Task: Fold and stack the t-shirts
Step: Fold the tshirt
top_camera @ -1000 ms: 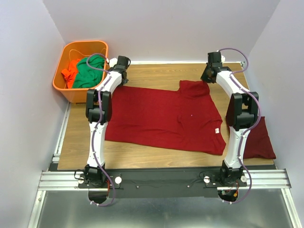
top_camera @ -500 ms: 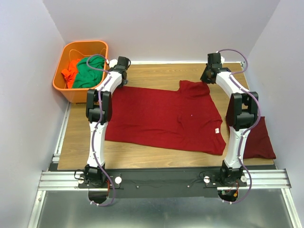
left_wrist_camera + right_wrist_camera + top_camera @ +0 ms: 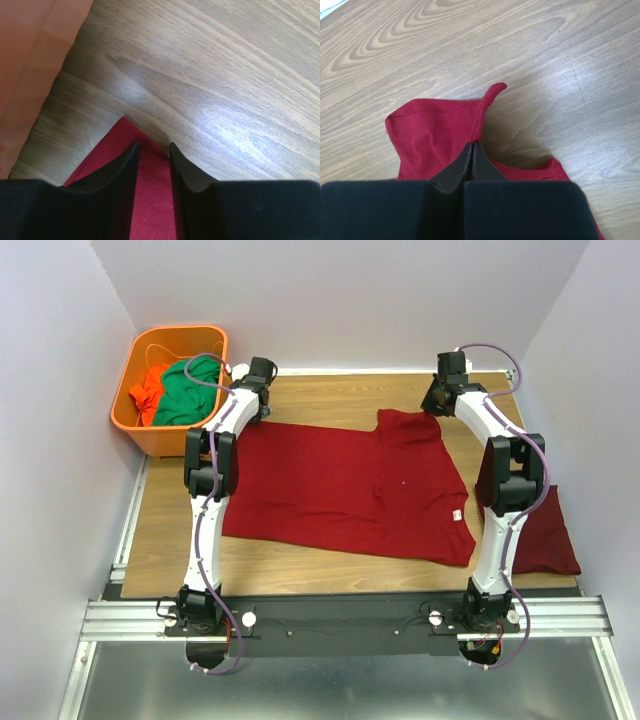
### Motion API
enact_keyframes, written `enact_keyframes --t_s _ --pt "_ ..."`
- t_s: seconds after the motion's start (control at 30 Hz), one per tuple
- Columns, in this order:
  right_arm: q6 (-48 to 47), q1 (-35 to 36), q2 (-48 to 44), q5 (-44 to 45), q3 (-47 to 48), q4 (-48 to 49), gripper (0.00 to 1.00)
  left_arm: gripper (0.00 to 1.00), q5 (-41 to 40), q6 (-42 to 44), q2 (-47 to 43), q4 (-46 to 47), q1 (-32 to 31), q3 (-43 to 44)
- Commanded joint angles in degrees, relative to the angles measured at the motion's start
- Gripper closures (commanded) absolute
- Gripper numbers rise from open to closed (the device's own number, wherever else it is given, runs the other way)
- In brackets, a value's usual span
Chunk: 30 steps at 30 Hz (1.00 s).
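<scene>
Plain pale-grey back wall (image 3: 340, 300) up top, with a pale left wall (image 3: 50, 490) and a pale right wall (image 3: 610, 390) boxing the space in. Between them lies a brown wood-grain tabletop (image 3: 330, 390), a thin white strip (image 3: 340, 371) running along its far edge. Silver aluminium rails (image 3: 130, 620) cross the near edge, a dull grey metal sheet (image 3: 330, 690) nearer still. Light is soft and even; up close, a pale sheen (image 3: 220, 115) glances off the wood.

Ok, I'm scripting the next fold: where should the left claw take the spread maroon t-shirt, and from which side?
The spread t-shirt by its far-left corner: it lies flat on the table as a free point, two bare edges meeting. Probably come straight down with the left claw, jaws straddling the tip.
</scene>
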Motion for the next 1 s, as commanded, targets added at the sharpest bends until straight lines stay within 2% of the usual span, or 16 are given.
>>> enact_keyframes --t_s 0.0,0.07,0.17,0.23,0.3,0.47,0.7,0.97 --pt "-0.20 -0.18 -2.46 -1.84 -1.06 1.14 0.99 0.67 -1.45 -1.28 1.83 -2.66 -0.24 1.49" --pt "-0.29 -0.26 -2.46 -2.27 -1.15 1.31 0.99 0.68 -1.37 -1.28 1.92 -3.01 -0.24 1.76" --pt "-0.11 -0.35 -2.46 -3.06 -1.50 1.40 0.99 0.83 -1.19 -1.37 2.27 -3.71 -0.24 2.37" --pt "-0.02 -0.44 -2.55 -3.24 -1.68 1.58 0.98 0.88 -1.10 -1.37 2.36 -3.89 -0.24 2.55" --pt "-0.02 -0.53 -2.81 -3.51 -2.02 1.58 0.98 0.99 -0.93 -1.11 2.36 -3.89 -0.24 2.46" --pt "0.15 -0.62 -4.04 -2.81 -2.73 1.84 0.98 1.00 -0.66 -0.84 1.14 -3.01 -0.24 0.89" --pt "1.12 -0.70 -8.35 0.53 -5.19 2.28 0.99 1.00 -0.75 0.65 -6.59 4.81 -0.15 -8.25" --pt "4.28 -0.79 -17.65 5.72 -12.57 2.81 0.99 1.00 0.48 1.88 -13.72 11.93 -0.07 -15.37"
